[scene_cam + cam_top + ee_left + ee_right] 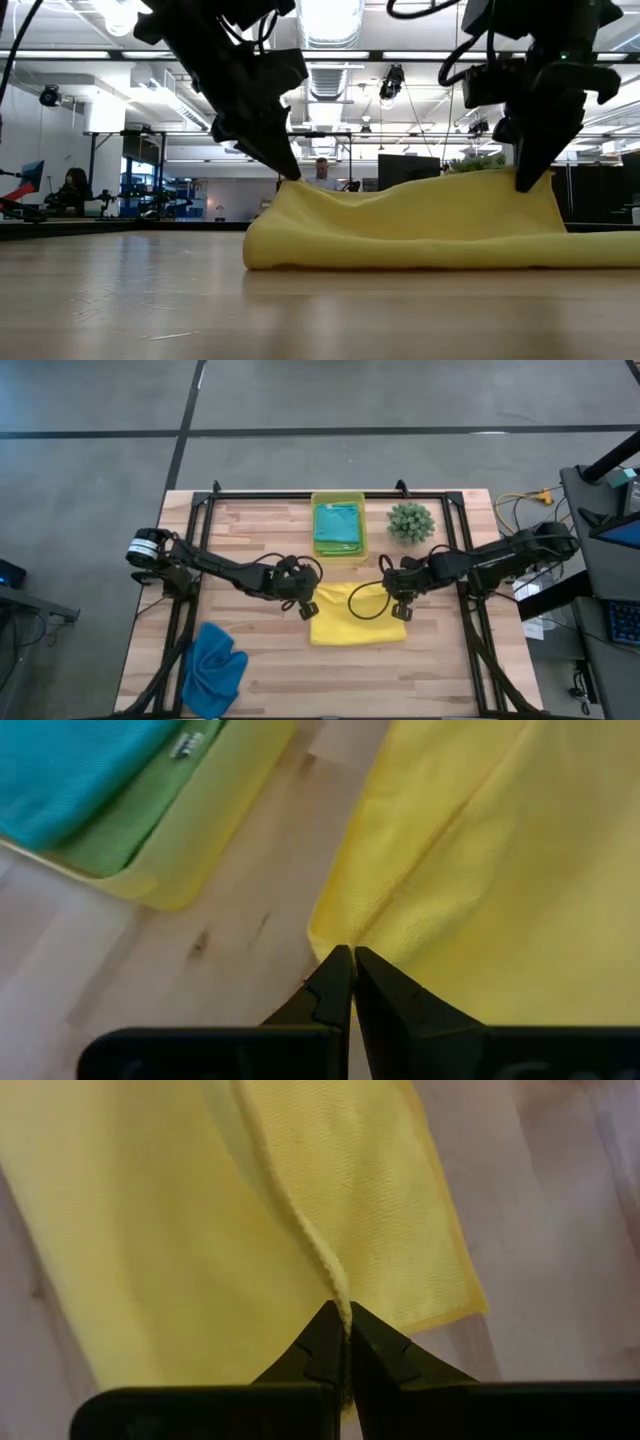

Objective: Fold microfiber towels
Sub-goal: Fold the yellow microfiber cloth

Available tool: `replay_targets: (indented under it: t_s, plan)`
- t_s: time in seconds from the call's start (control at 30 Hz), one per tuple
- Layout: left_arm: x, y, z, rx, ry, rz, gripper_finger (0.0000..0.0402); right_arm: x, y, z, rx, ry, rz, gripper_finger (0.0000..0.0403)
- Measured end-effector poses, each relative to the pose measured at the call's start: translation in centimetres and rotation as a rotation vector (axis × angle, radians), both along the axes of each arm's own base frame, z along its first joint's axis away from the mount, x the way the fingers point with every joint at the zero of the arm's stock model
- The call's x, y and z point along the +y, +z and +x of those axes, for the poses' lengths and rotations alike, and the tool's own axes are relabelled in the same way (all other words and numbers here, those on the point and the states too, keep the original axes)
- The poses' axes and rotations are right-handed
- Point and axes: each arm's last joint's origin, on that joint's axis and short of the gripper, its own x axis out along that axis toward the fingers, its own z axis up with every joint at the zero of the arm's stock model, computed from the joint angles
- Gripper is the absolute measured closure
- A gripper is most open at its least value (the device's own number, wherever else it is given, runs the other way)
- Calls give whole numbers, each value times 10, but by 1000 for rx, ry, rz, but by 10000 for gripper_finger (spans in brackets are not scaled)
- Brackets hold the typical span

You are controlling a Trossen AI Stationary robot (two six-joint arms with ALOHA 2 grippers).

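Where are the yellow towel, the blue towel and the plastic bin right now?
yellow towel (355, 622), high view, flat middle of the cloth.
blue towel (213, 667), high view, centre of the crumpled cloth.
plastic bin (338, 497), high view, far rim.

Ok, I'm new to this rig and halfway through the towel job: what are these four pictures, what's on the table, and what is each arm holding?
You see two dark robot arms at a wooden table, each ending in a two-finger gripper. One picture looks straight down, one looks level across the table top, and one comes from each wrist, past that arm's own fingers.

In the middle lies the yellow towel. The left gripper is shut on one of its corners, and the right gripper is shut on the towel's edge at the other side; the level view shows both pinched points lifted a little.

At the back stands a yellow-green bin with a teal towel on a green towel. A small spiky plant stands beside it. A crumpled blue towel lies at the front left.
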Motion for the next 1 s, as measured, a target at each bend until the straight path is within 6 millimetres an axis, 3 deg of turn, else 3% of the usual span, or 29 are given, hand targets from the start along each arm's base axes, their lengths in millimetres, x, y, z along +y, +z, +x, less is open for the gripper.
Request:
replay_targets:
  t_s: [0.6,0.73,1.0]
  plan:
    - [13,-15,4,11,49,26,396,-30,-17,5,49,-89,-5,394]
    - [17,-17,3,21,60,28,364,-34,-19,8,27,-108,-1,377]
    - [29,-21,-2,42,92,15,263,-44,-5,3,-38,-159,-14,284]
